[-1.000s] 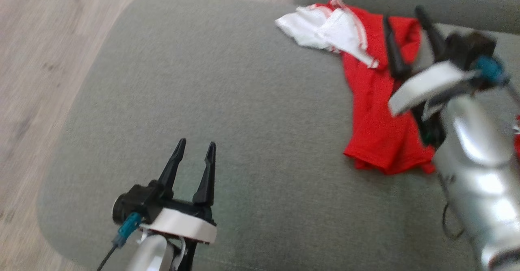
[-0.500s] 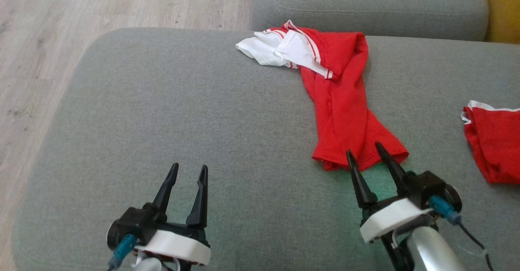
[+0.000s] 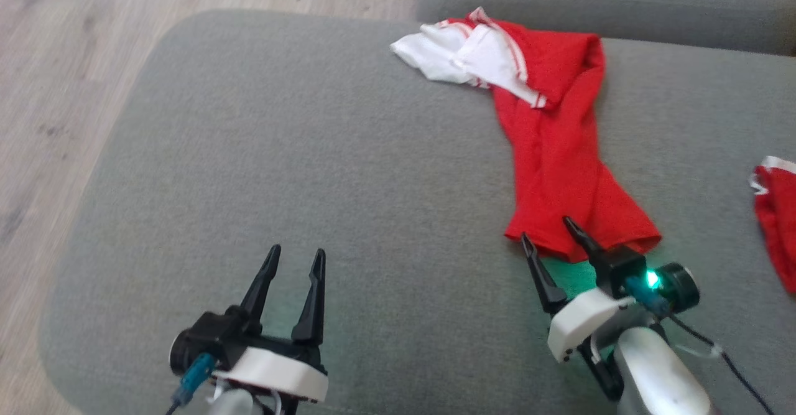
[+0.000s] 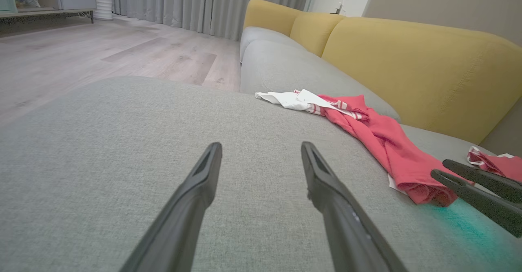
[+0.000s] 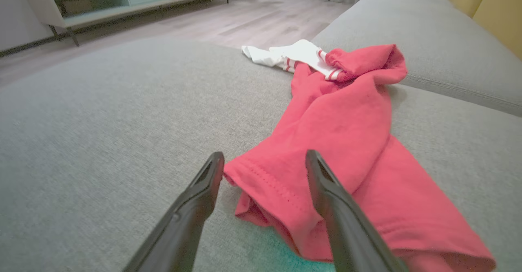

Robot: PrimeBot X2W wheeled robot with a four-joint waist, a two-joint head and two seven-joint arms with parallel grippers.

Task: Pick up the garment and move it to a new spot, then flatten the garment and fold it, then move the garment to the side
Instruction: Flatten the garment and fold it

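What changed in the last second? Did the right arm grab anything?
The right gripper drew back toward the robot, from the far half of the red mesh jersey with white shoulder panels to its near hem; jaws open, nothing taken. The head view shifted too. Unchanged: the jersey's long rumpled lie on the grey sofa cushion, and the left gripper, open above bare cushion.

Right gripper (image 3: pixel 546 228) back from the middle of the garment (image 3: pixel 559 153) to its hem.
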